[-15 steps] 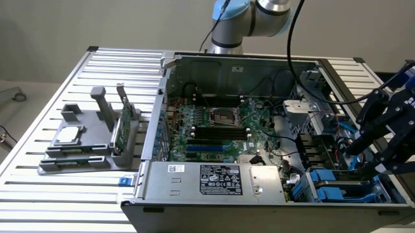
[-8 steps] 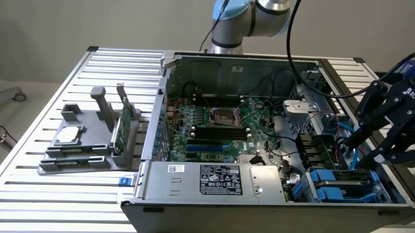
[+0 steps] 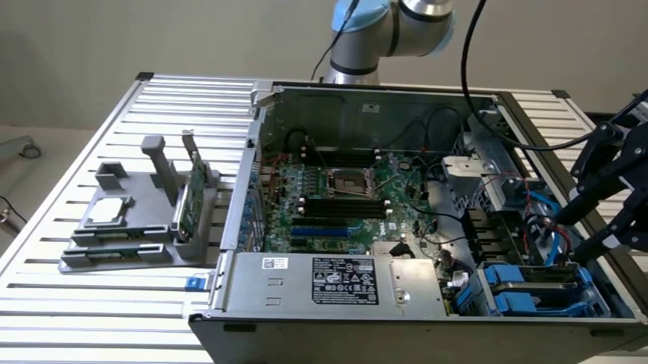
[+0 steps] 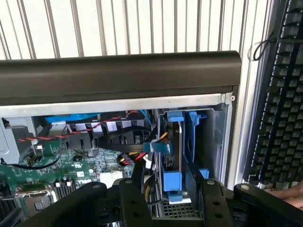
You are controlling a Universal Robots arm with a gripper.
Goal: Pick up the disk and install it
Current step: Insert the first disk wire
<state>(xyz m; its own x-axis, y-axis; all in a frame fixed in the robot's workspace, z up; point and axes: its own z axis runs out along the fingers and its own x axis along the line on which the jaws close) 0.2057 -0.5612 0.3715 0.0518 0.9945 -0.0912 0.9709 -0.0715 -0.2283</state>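
The gripper (image 3: 597, 220) hangs over the open computer case (image 3: 354, 98) at the exterior view's right, above the corner where the drive bays sit. Its black fingers (image 4: 137, 203) stand spread wide with nothing between them.

The disk (image 4: 171, 161) sits directly below the gripper, standing on edge in the blue-railed bay. In the wrist view its blue rails (image 4: 191, 137) and a dark metal side show between the fingers, with its long axis running away from the gripper toward the case's outer wall. It looks already seated in the bay, though I cannot tell how fully. In the exterior view the blue rails (image 3: 526, 292) lie at the case's near corner, just below the gripper.

The case rests on a slatted metal tabletop (image 3: 102, 303). A grey holder (image 3: 132, 227) with a green circuit card (image 3: 187, 193) and a flat silver processor chip (image 3: 106, 211) sits well apart at the exterior view's left. A black keyboard (image 4: 279, 94) lies beside the case, and a hand's fingertip (image 4: 289, 193) shows at its edge.
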